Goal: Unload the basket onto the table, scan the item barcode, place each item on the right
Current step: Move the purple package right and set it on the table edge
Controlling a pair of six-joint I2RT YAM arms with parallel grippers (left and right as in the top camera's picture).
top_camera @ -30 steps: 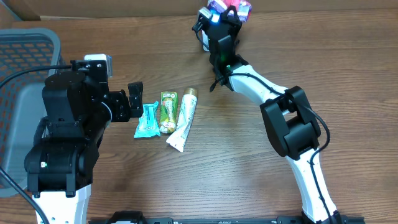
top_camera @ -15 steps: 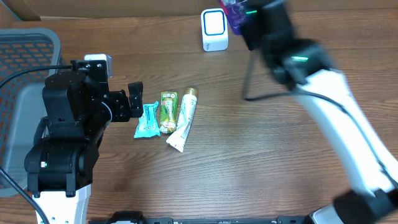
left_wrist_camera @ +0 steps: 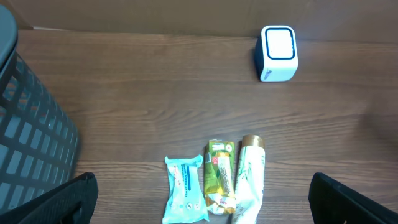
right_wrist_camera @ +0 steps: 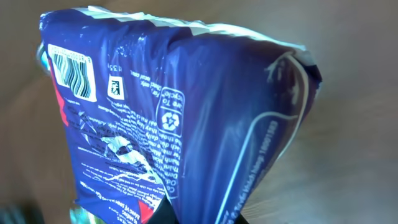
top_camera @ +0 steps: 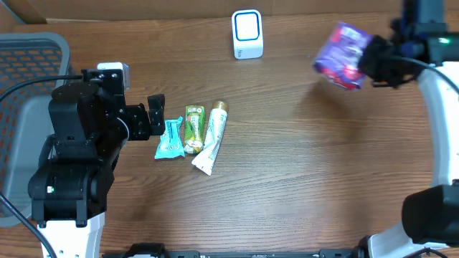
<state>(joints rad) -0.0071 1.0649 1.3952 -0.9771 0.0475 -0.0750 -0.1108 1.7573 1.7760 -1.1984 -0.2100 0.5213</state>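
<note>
Off at the far left of the overhead frame sits the grey mesh basket (top_camera: 32, 57), its contents beyond what we can tell. At upper right we see the right gripper (top_camera: 374, 61) raised, jaws pinched on a purple packet (top_camera: 343, 56) held above the table well right of the white scanner (top_camera: 247, 34), while the left gripper (top_camera: 155, 116) hovers at centre left, jaws spread wide, just beside a teal sachet (top_camera: 169, 138), a green sachet (top_camera: 193, 129) and a white tube (top_camera: 211, 140). From the right wrist we make out a barcode (right_wrist_camera: 71, 65) at the packet's upper left, near a recycling mark; the small print is too blurred to read.
</note>
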